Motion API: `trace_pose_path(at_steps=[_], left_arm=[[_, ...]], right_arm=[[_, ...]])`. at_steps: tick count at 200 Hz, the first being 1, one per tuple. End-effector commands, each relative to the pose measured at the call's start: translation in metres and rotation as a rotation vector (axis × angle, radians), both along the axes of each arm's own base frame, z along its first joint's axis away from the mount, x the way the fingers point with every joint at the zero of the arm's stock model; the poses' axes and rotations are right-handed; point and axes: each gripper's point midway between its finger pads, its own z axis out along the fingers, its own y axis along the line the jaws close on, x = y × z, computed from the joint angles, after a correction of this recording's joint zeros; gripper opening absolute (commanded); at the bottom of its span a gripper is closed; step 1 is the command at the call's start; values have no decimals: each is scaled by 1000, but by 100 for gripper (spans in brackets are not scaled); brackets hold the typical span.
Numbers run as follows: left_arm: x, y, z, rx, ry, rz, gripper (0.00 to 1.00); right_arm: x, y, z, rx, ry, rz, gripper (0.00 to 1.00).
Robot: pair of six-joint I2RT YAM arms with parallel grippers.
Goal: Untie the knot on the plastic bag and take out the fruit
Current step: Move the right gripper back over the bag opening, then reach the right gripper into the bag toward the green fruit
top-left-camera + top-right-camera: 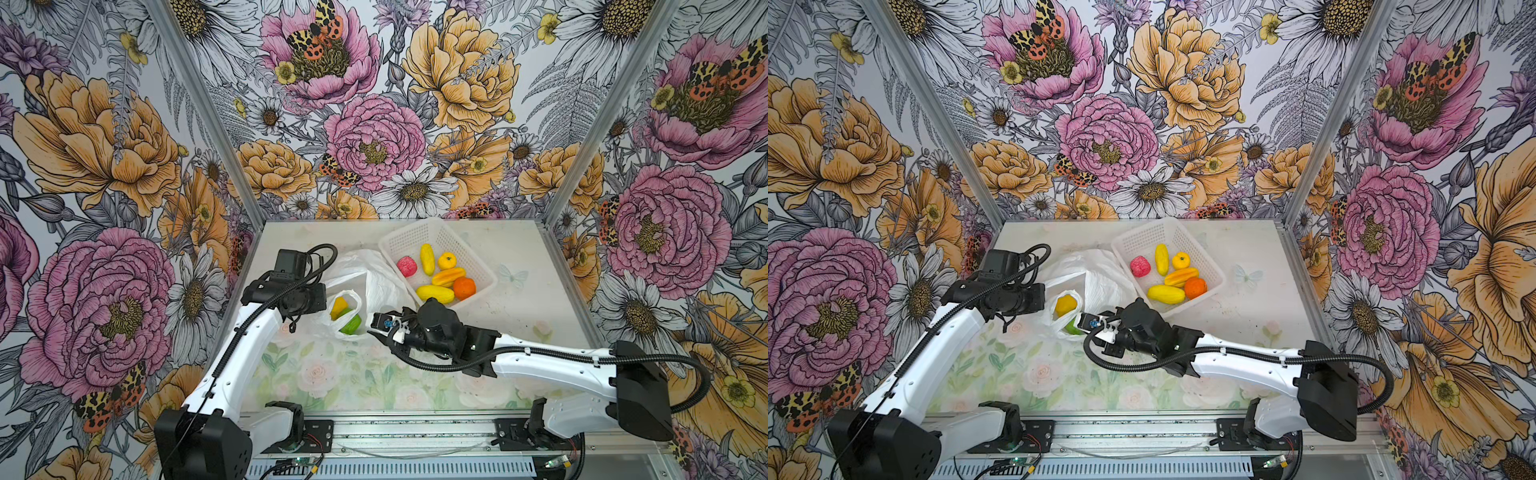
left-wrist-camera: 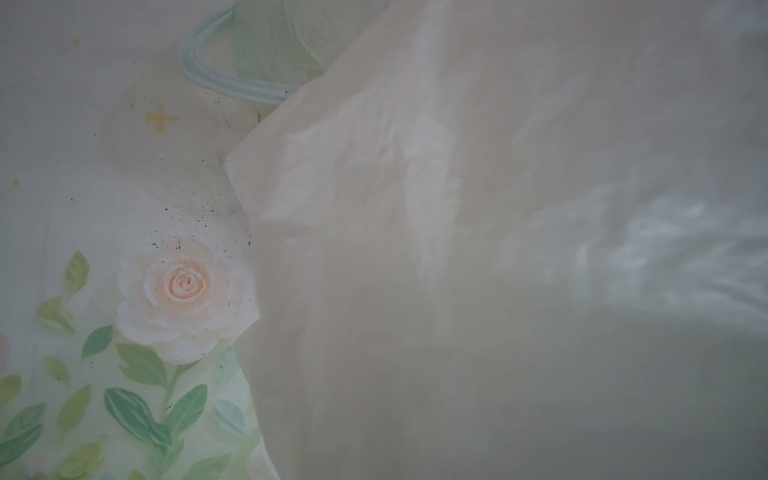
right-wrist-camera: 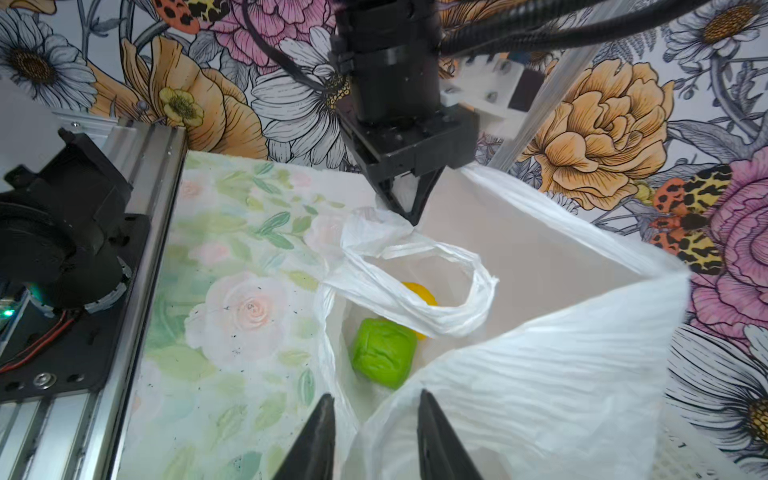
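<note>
The plastic bag [image 1: 376,276] [image 1: 1100,276] lies in the middle of the table with its mouth open; the knot is out of view, and a handle loop [image 3: 419,318] hangs loose. Inside the bag are a green fruit [image 3: 384,353] [image 1: 351,325] and a yellow-orange fruit [image 3: 417,289] [image 1: 1066,304]. My left gripper [image 3: 410,217] is shut on the bag's upper edge and holds it up; in the left wrist view the bag [image 2: 457,249] hides the jaws. At the bag's mouth, my right gripper [image 3: 376,400] [image 1: 370,326] is open, its fingers straddling the near rim just short of the green fruit.
A white lattice basket [image 1: 415,235] [image 1: 1142,237] stands behind the bag on the right. It holds a pink-red fruit [image 1: 406,266], an orange one [image 1: 464,288] and several yellow ones. Flowered walls close in the table on three sides; a metal rail [image 1: 415,428] runs along the front.
</note>
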Motion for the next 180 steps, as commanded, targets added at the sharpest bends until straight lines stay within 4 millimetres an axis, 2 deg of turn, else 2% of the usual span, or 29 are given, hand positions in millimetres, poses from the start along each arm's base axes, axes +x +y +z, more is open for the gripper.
trace_pose_path(at_steps=[1, 36, 79, 100, 117, 134, 154, 180], left_arm=[[3, -3, 0, -11, -16, -21, 0], [3, -4, 0, -12, -18, -23, 0], [3, -4, 0, -11, -18, -25, 0], [2, -4, 1, -11, -21, -26, 0], [2, -5, 1, -12, -21, -27, 0], [3, -5, 1, -11, -20, -28, 0], [2, -5, 0, -11, -18, -28, 0], [3, -5, 0, -12, -18, -26, 0]], right_arm=[[23, 10, -9, -77, -42, -68, 30], [51, 22, -34, -129, -8, -140, 28], [82, 21, -53, -112, 109, -170, 28], [89, 22, -62, -105, 153, -161, 28], [85, 26, -65, -105, 165, -135, 32], [75, 29, -58, -98, 179, -97, 37], [54, 31, -33, -66, 146, -63, 44], [23, 22, 4, -7, 39, -52, 46]])
